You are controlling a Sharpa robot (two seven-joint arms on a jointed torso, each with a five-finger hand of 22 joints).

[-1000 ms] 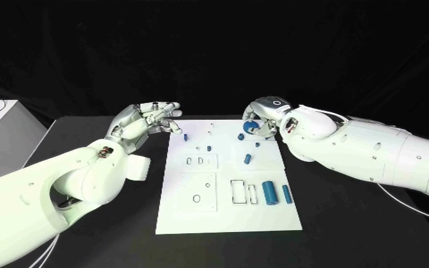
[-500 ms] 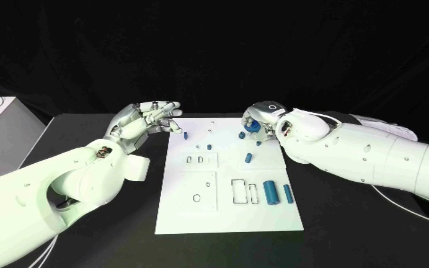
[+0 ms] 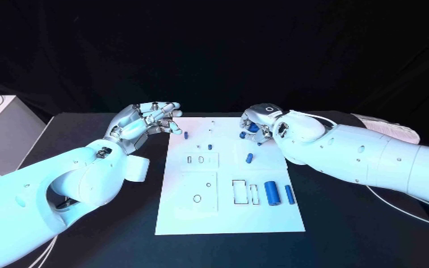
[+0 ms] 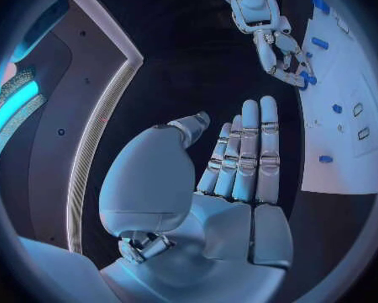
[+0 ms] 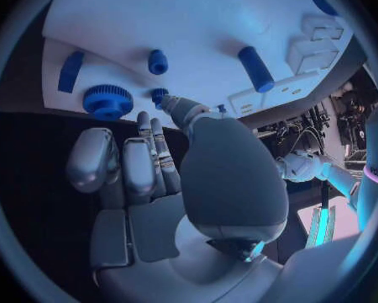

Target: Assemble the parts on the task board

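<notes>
1. The right hand (image 3: 257,121) is at the far right corner of the task board (image 3: 228,218). Its fingers are spread a little and hold nothing. The blue gear (image 5: 107,102) lies flat on the board, just past the fingertips (image 5: 144,122). If the hand reaches too fast, I think it can push the gear off the edge, because the gear sits close to the rim.
2. Small blue pegs (image 5: 158,62) stand near the gear. A wide hand can knock one over while it goes for the gear.
3. The left hand (image 3: 143,121) waits beside the board's far left corner, open and holding nothing. A blue peg (image 3: 185,136) stands close by. A bump there can tip it.
4. Two long blue rods (image 3: 278,193) lie near the right edge. They look round, so a shake of the board can make them roll.
</notes>
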